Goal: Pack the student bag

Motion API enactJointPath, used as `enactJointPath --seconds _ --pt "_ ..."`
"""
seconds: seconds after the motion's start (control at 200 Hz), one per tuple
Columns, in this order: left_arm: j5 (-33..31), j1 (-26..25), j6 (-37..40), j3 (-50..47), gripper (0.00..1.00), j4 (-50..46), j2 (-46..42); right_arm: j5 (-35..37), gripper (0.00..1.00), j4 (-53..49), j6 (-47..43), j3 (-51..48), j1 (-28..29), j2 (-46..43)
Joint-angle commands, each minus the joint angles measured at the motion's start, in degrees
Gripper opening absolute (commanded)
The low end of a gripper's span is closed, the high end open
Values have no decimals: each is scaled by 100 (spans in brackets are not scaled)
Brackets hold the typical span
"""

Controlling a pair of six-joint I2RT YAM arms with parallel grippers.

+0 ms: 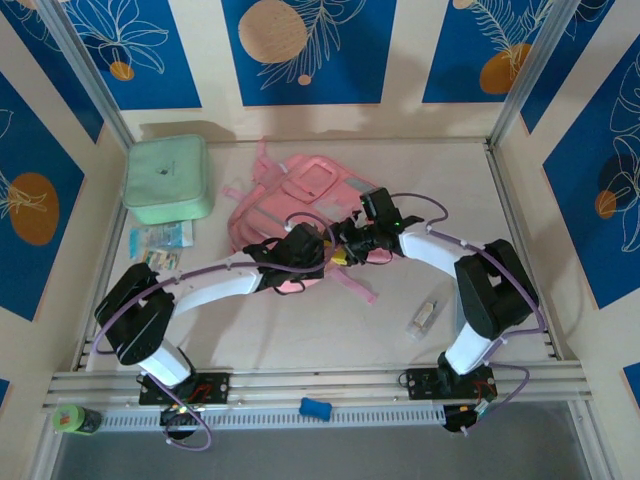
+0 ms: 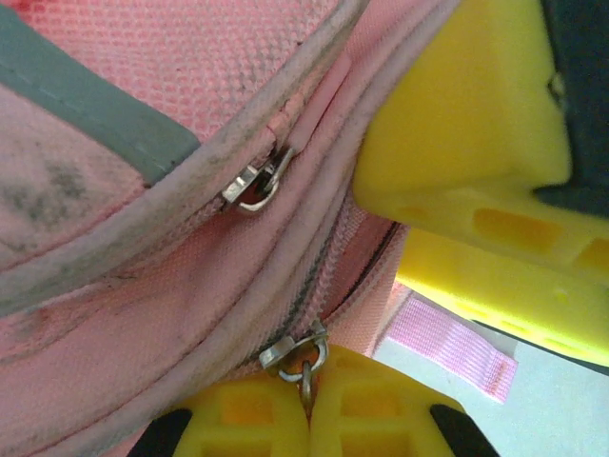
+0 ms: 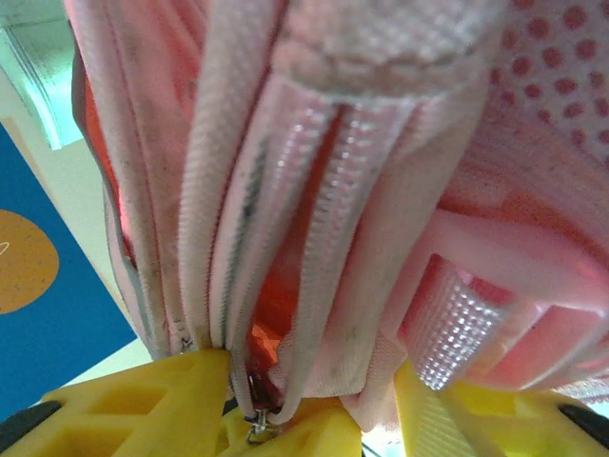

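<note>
Top view: student bag (image 1: 290, 200) lies flat on the pale table (image 1: 330, 320), long axis running away toward the far wall, both arms meeting at its near edge; mint case (image 1: 168, 178) far left, patterned walls close round. Left wrist: left gripper (image 2: 306, 400) clenched on a zip pull (image 2: 303, 360); right wrist: right gripper (image 3: 314, 405) jaws parted, astride the zip seam.
</note>
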Motion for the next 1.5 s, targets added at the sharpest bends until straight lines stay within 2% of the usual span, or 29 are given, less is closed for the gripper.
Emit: enactJointPath --seconds 0.0,0.13,0.265,0.36,0.49,0.62,0.695,0.775,0.815,0.85,0.96,1.061,1.161,1.346,1.496 --pt "265 -110 74 251 0 192 -27 353 46 159 -166 289 37 70" --pt "334 -115 129 288 0 186 1 242 20 -60 -487 418 -139 240" --pt "63 -114 311 314 0 -313 -108 564 5 -650 -1383 491 -235 60" --pt "-251 -110 437 273 0 -875 -338 329 0 -1068 -2026 594 -610 -52" --pt "-476 72 669 -70 0 -1274 -741 64 0 -1663 -2826 931 -1263 -14" --pt "-315 242 732 -334 0 -1338 -930 91 0 -1985 -3194 1474 -1625 270" --pt "33 234 728 -381 0 -1135 -948 14 0 -2007 -3178 1659 -1696 319" --pt "567 237 769 -327 0 -841 -913 -32 18 -1763 -3048 1431 -1562 67" --pt "618 217 772 -263 0 -796 -900 -37 31 -1740 -2961 1313 -1440 -86" --pt "553 199 772 -181 0 -810 -881 -63 36 -1848 -2898 1292 -1359 -153" --pt "582 198 817 95 0 -804 -739 198 48 -2128 -2372 978 -1041 -543" --pt "629 172 838 232 0 -754 -659 273 57 -1648 -1501 353 -503 -975" --pt "553 172 825 238 0 -715 -641 378 62 -1125 -622 69 -13 -1002" --pt "599 165 750 120 0 -549 -650 1005 61 -434 353 77 474 -655" --pt "581 166 735 36 0 -475 -717 1467 36 -396 227 253 563 -383"
